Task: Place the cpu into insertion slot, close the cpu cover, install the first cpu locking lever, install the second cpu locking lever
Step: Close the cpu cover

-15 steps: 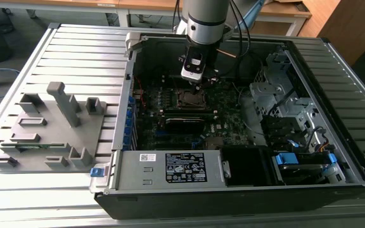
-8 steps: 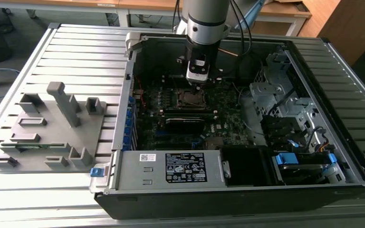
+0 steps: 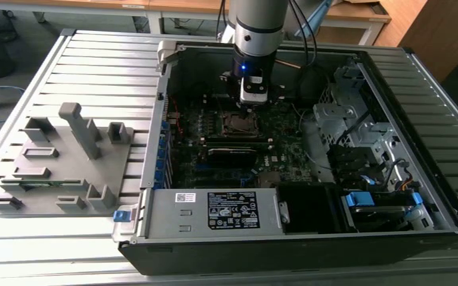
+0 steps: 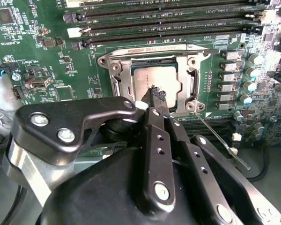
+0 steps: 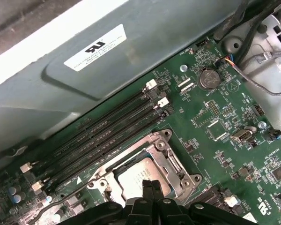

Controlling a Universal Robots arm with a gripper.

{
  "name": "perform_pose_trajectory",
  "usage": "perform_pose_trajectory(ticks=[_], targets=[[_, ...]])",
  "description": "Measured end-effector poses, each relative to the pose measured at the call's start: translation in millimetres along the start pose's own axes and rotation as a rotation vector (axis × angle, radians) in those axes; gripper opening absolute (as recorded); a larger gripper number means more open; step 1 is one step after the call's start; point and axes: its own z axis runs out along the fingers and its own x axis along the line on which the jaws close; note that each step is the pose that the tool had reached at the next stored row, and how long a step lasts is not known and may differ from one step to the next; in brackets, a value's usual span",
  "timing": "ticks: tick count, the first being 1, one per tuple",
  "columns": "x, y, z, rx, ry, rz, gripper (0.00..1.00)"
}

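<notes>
Gripper closed on nothing, tips just over cpu seated in insertion slot; cpu cover lies flat around it

cpu framed by flat cpu cover | fingers together, over cpu | memory slots adjacent

Setting: robotics lab or electronics assembly workshop.
Work surface: slatted aluminium table beneath the gripper.
Workpiece: open computer case directly below the gripper, motherboard exposed.
Fixture: grey parts stand, well apart from the gripper, towards the exterior view's left.
Background: wooden desks beyond the arm.
</notes>
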Motion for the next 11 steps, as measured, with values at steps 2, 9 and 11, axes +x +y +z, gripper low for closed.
perform_pose_trajectory(ticks=[2,9,11], targets=[[0.0,0.0,0.0,0.0000,0.0000,0.000,0.11],[0.0,0.0,0.2,-0.0001,0.0007,-0.026,0.11],[0.0,0.0,0.3,-0.0001,0.0016,-0.062,0.11]])
